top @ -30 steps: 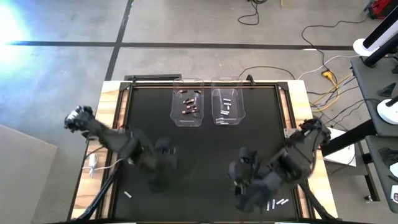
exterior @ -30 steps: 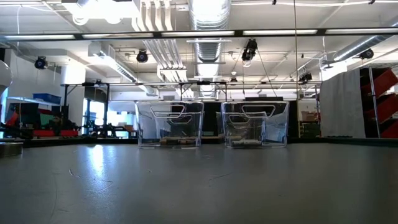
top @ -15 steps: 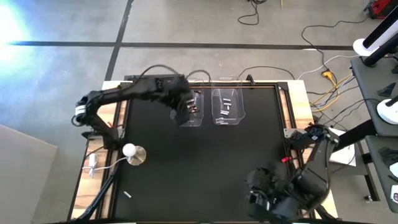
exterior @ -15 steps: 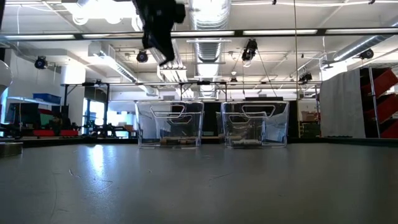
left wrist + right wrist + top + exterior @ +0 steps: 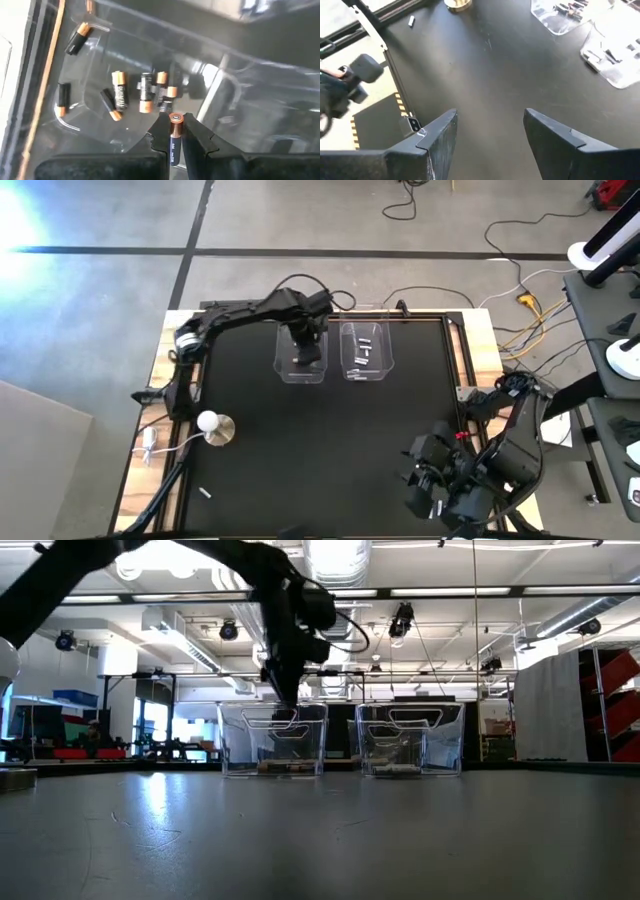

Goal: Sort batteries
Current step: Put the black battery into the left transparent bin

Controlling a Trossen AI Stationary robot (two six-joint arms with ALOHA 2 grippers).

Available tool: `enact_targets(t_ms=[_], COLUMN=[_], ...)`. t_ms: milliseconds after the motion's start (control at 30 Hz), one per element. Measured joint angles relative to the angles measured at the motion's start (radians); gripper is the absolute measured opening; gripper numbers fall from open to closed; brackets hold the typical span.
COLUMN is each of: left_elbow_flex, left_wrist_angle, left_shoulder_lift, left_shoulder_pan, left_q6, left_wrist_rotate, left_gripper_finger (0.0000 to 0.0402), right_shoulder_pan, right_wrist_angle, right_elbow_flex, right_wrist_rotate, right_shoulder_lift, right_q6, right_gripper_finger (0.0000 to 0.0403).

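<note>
The left tool (image 5: pixel 306 352) hangs over the left bin (image 5: pixel 283 367) at the desk's far edge, its fingers (image 5: pixel 159 131) pinched on a copper-topped battery (image 5: pixel 174 136) held end-up — a position that looks chosen so the cell can drop straight among its own kind. Below it in the left wrist view lie the dark batteries (image 5: pixel 119 94), black with copper ends, scattered on the clear floor of the bin. The right bin (image 5: pixel 366 352) just beside it holds the silvery ones (image 5: pixel 362 350), so the sorting appears to go by colour. From desk height the left arm comes down just above the left bin's rim (image 5: pixel 272 708), with little room to spare; the thin clear walls are what stands closest in the way. The right tool (image 5: pixel 487 131) waits near the desk's front right corner, fingers spread wide and empty, a few silvery batteries on the desk (image 5: pixel 340 440) beneath it. One silvery battery (image 5: pixel 204 493) lies alone by the front left edge, well apart from both arms — likely still to be collected. A white knob on a round base (image 5: pixel 210 424) sits at the left side, clear of the path between the front of the desk and the bins.
</note>
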Motion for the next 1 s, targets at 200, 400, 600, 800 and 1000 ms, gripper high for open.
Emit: enact_targets(t_ms=[200,400,600,800,1000], left_elbow_flex=[0.078,0.106,0.104,0.074,0.061], left_wrist_angle=[-0.023,-0.025,-0.015,0.017,0.038], left_shoulder_lift=[0.120,0.195,0.227,0.231,0.231], left_shoulder_pan=[0.021,0.033,0.046,0.059,0.062], left_q6=[0.082,0.138,0.163,0.167,0.166], left_wrist_rotate=[-0.024,-0.021,-0.017,-0.013,-0.012], left_gripper_finger=[0.0011,0.0011,0.0011,0.0011,0.0019], right_shoulder_pan=[0.009,0.031,0.031,0.031,0.031], right_wrist_angle=[0.001,0.001,0.001,0.015,0.049], right_elbow_flex=[-0.046,-0.084,-0.098,-0.099,-0.101], right_wrist_rotate=[-0.007,-0.009,-0.010,-0.012,-0.033], right_shoulder_lift=[-0.028,-0.065,-0.072,-0.068,-0.055], right_q6=[0.096,0.175,0.207,0.252,0.257], right_gripper_finger=[0.0219,0.0219,0.0219,0.0219,0.0219])
